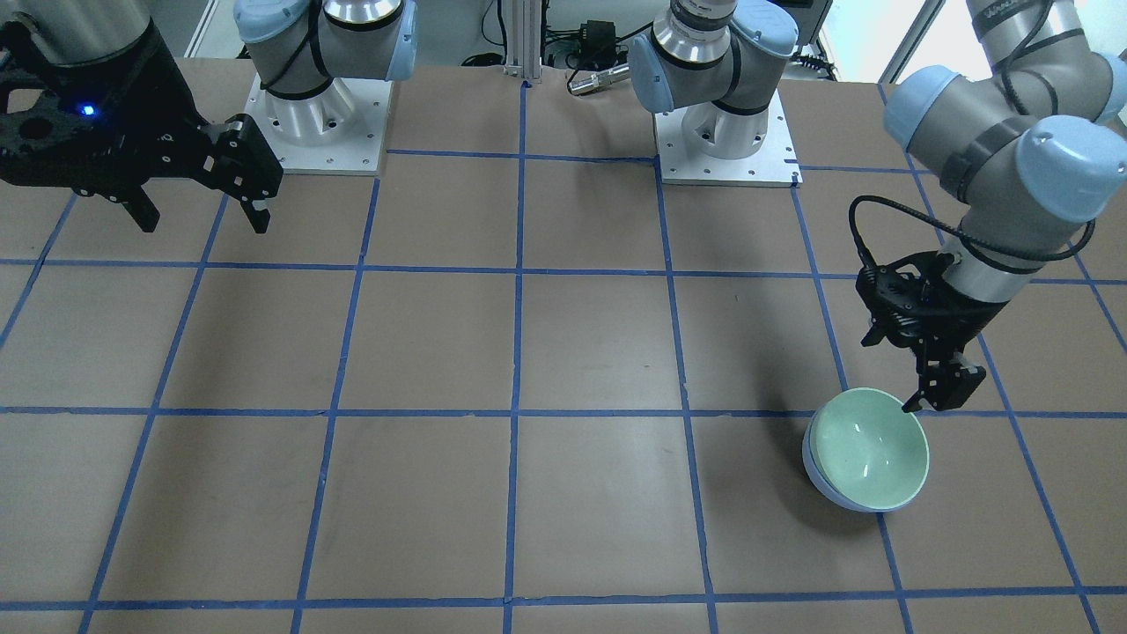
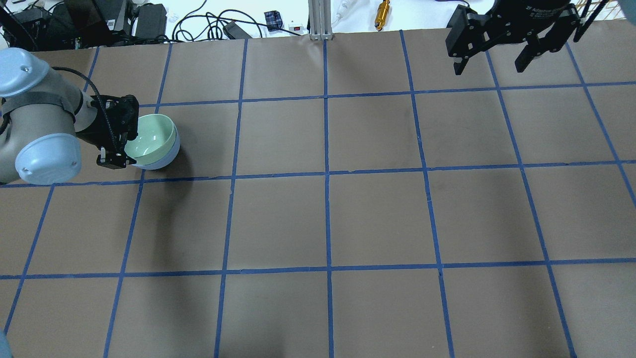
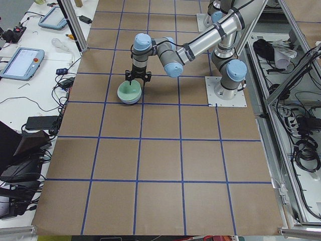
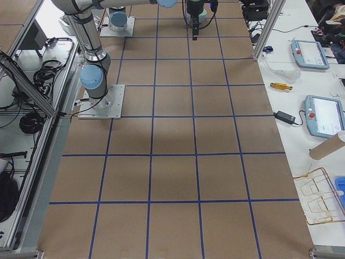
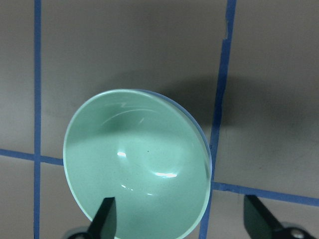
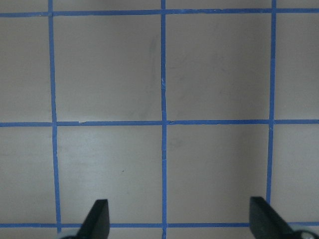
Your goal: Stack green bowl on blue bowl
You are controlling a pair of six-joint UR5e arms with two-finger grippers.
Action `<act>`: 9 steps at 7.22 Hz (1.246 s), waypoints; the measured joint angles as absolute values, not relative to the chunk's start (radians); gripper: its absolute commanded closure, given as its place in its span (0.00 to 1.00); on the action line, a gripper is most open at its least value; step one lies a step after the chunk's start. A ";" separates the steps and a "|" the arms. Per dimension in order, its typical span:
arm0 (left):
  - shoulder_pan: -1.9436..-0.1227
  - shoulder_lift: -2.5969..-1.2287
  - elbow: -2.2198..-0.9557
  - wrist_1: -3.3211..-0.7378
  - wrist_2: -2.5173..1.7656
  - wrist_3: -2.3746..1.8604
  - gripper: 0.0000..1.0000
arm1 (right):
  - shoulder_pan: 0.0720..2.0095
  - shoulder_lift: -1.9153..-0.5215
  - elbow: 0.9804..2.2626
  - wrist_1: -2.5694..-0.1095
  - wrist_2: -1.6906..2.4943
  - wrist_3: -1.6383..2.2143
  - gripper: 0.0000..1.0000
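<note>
1. The glossy, pale mint-green round bowl [image 1: 872, 449] already sits inside the glossy, pale periwinkle-blue round bowl [image 1: 828, 491]. The pair stands on the brown, paper-covered table with its blue tape grid [image 2: 377, 214], on the robot's left side, next to a grid line.
2. Only a sliver of the blue bowl shows, and only along one side of the green rim. I judge that the green bowl lies nested at a slight slant. Whether it is fully seated cannot be told from these views.
3. The left gripper [image 5: 178, 201] hovers above the stack with its jaws spread wide. In the wrist view one finger hangs over the green bowl's inside and the other is well outside the rim. It grips nothing. Whether the inner finger touches the glaze I cannot tell.
4. The right gripper [image 2: 488, 67] is raised over the far right part of the table, well apart from the bowls. It is open and empty, with only bare grid squares below it.
5. Judged from this, the placing itself is done: green is on blue.
6. What seems left is for the left arm to move away. If the tilt matters, a small nudge could settle the green bowl level.
</note>
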State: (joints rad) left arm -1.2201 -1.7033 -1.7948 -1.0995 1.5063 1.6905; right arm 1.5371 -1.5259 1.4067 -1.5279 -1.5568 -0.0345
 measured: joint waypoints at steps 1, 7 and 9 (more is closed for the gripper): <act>-1.223 -1.665 -1.718 -1.250 1.491 1.596 0.00 | 1.537 -1.526 1.407 -1.528 -1.557 -0.035 0.00; -1.446 -1.608 -1.491 -1.603 1.502 0.604 0.00 | 1.537 -1.526 1.407 -1.528 -1.556 -0.034 0.00; -1.548 -1.607 -1.495 -1.602 1.513 0.247 0.00 | 1.537 -1.526 1.407 -1.528 -1.555 -0.034 0.00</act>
